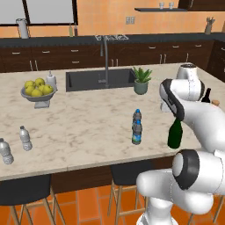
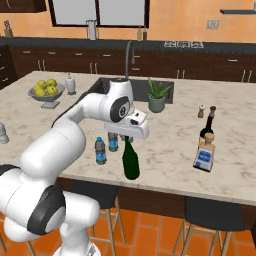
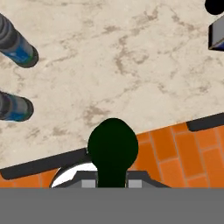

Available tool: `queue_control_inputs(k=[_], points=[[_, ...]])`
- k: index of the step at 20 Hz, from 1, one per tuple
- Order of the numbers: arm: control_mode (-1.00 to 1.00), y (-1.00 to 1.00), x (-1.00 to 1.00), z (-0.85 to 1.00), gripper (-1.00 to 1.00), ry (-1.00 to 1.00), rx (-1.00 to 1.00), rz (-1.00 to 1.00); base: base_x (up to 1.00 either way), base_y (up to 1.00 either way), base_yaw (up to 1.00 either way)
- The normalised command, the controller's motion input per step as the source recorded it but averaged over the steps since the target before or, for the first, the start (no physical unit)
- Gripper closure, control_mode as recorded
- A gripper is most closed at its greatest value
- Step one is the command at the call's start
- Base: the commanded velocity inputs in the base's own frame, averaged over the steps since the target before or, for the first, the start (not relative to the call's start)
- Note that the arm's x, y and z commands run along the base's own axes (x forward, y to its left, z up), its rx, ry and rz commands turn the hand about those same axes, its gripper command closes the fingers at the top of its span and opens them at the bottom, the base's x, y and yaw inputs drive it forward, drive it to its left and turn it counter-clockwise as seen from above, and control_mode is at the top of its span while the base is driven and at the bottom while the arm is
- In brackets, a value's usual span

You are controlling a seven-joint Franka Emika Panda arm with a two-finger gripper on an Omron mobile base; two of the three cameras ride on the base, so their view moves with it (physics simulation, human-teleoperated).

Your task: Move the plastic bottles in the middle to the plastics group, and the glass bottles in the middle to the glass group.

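Bowl: I see a grey bowl [image 1: 37, 96] of yellow-green fruit, upper left of the left base view, on the tabletop [image 1: 88, 123].
Sink: dark basin [image 1: 99, 79] set in the tabletop, upper centre.
Wine bottle: green wine bottle [image 2: 131, 160] upright near the tabletop's front edge, lower centre of the right base view.
Pincer: the pincer [image 2: 128, 138] sits over the bottle's neck; I cannot tell how far open it is.
Plastic bottles: 2 blue-capped bottles [image 2: 101, 150] just left of the wine bottle.
Glass group: labelled bottles [image 2: 205, 152], right.
Plastics group: pale bottles [image 1: 25, 138], lower left of the left base view.
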Motion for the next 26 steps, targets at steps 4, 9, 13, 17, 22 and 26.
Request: queue_control_inputs(k=[4,9,13,17,22,26], points=[[-1.00,-0.78,0.38,0.12,1.00,0.00,-0.07,-0.07,0.00,0.00,0.00],[-1.00,-0.81,0.39,0.02,1.00,0.00,-0.05,-0.07,0.00,0.00,0.00],[-1.00,-0.75,0.44,0.03,1.00,-0.05,0.00,-0.05,0.00,0.00,0.00],[-1.00,-0.63,0.44,0.00,1.00,-0.09,0.00,-0.03,0.00,0.00,0.00],[-1.00,-0.33,0.39,-0.06,1.00,-0.13,0.02,0.00,0.00,0.00,0.00],[-1.00,-0.16,0.41,-0.17,1.00,-0.01,0.02,-0.02,0.00,0.00,0.00]])
